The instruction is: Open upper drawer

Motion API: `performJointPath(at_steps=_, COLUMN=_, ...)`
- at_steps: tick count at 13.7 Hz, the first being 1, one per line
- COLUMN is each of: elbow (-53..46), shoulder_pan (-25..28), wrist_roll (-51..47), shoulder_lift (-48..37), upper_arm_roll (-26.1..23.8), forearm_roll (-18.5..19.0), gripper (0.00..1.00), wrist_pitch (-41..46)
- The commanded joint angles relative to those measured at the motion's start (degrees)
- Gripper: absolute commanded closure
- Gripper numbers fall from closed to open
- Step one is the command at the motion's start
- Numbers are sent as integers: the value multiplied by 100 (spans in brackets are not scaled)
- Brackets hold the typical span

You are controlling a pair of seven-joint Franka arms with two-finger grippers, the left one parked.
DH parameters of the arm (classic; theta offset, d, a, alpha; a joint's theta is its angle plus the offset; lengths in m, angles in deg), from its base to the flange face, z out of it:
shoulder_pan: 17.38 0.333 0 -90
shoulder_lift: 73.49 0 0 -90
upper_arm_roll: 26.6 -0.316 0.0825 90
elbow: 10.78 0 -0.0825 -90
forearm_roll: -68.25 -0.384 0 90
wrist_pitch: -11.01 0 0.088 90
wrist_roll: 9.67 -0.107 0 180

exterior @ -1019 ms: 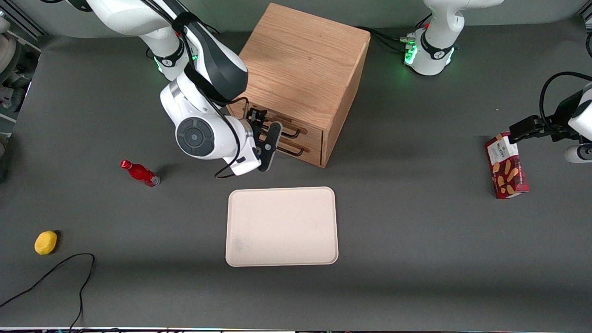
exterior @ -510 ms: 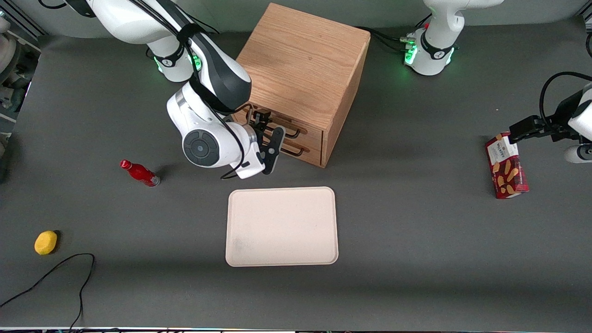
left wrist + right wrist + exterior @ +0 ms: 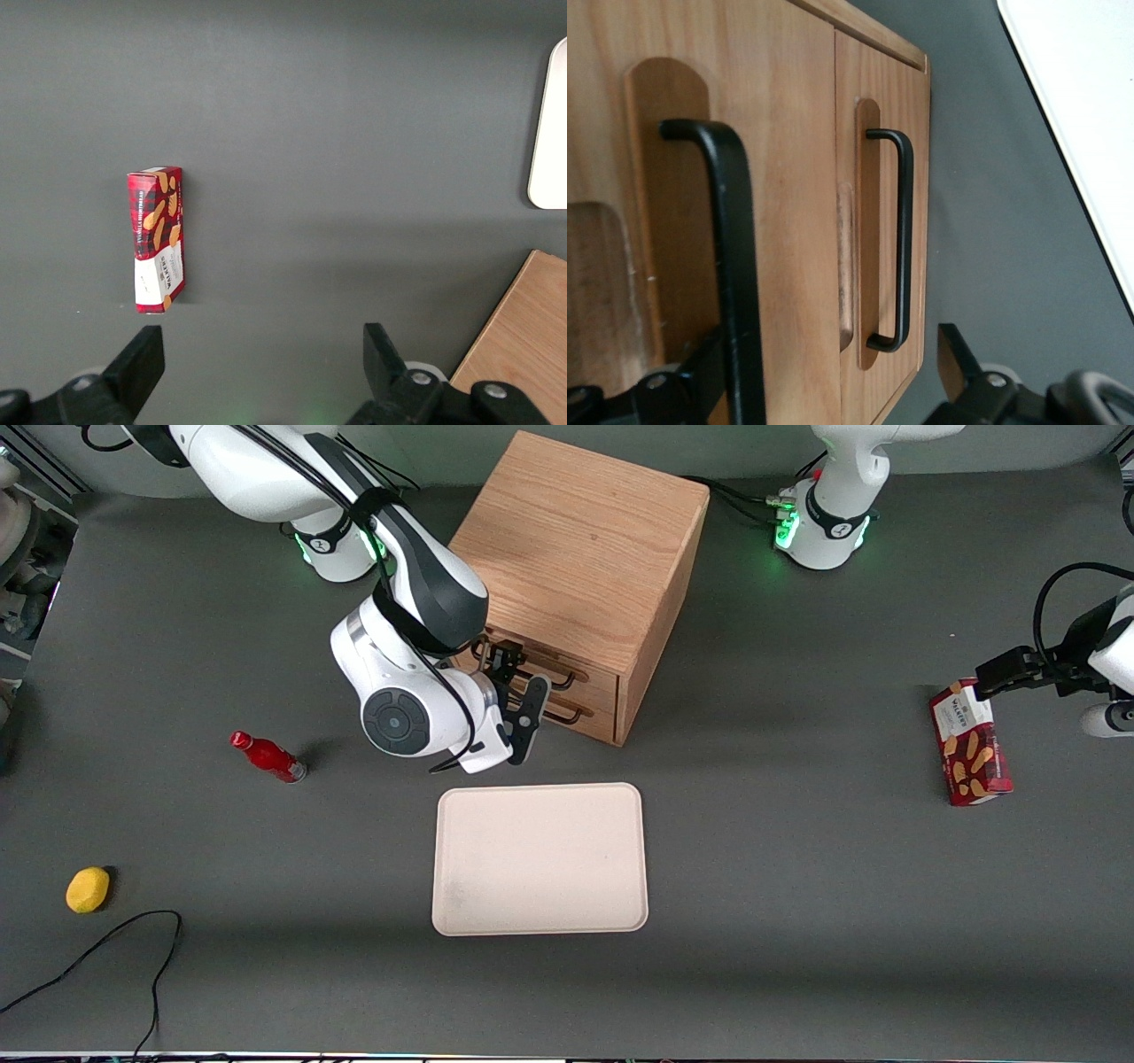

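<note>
The oak cabinet [image 3: 580, 540] stands mid-table with its two drawer fronts turned toward the working arm. The upper drawer [image 3: 595, 680] [image 3: 788, 177] looks closed, with its black wire handle [image 3: 560, 678] [image 3: 731, 248] across the front. The lower drawer [image 3: 917, 115] sits just beneath with a matching handle [image 3: 902, 230]. My gripper [image 3: 520, 684] [image 3: 828, 367] is open, right in front of the drawer fronts at handle height. The upper handle's bar runs just inside one finger [image 3: 700, 367]; the other finger [image 3: 957, 354] hangs past the lower drawer's edge. Nothing is held.
A cream tray [image 3: 540, 859] lies nearer the front camera than the cabinet. A red bottle [image 3: 266, 755], a yellow fruit [image 3: 88, 889] and a black cable [image 3: 106, 948] lie toward the working arm's end. A red biscuit box [image 3: 970, 742] [image 3: 158, 239] lies toward the parked arm's end.
The working arm has mainly lowered the open gripper a little in front of the handles. The drawers have not moved.
</note>
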Motion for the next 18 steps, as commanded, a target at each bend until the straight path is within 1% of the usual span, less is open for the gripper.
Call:
performJointPath(at_steps=1, elbow=-152, shoulder_pan=5, wrist_roll=134, shoulder_lift=170, upper_arm_roll=-5, forearm_roll=-133, gripper=0, wrist_pitch=-105)
performJointPath(at_steps=5, elbow=-204, shoulder_pan=5, wrist_roll=143, shoulder_lift=240, upper_arm_roll=-5, forearm_roll=-107, gripper=0, wrist_pitch=-149)
performJointPath(at_steps=12, elbow=-731, shoulder_pan=-39, wrist_roll=117, shoulder_lift=539, upper_arm_roll=65, forearm_roll=-45, gripper=0, wrist_pitch=-149)
performJointPath(at_steps=18, elbow=-978, shoulder_pan=-214, wrist_roll=204, shoulder_lift=732, upper_arm_roll=74, forearm_roll=87, gripper=0, wrist_pitch=-149)
